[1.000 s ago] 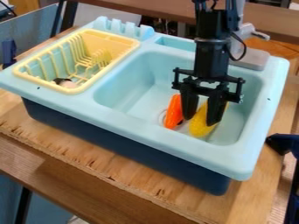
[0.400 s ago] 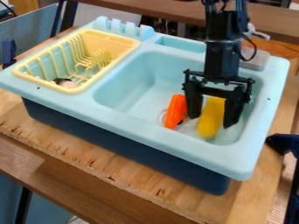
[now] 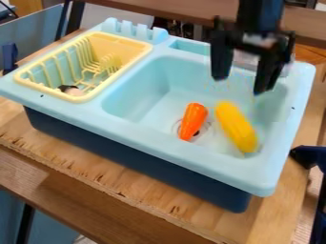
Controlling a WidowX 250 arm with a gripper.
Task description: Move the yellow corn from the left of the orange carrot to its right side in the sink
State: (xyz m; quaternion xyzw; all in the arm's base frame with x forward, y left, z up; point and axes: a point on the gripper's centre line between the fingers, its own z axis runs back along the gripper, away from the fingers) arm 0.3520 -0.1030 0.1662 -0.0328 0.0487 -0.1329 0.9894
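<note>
The claw (image 3: 240, 86) is hanging wide and empty above the sink (image 3: 159, 141), any grip on carrot (image 3: 193, 121) or yellow toy (image 3: 236, 127) needing lowering

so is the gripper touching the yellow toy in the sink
Apart: in the camera view, the gripper hangs open above the yellow toy, with a bare strip of the sink showing between them.

Brown wooden beam (image 3: 159, 10) behind; grey-blue panel (image 3: 33, 29) upper left, possibly partition.
</note>
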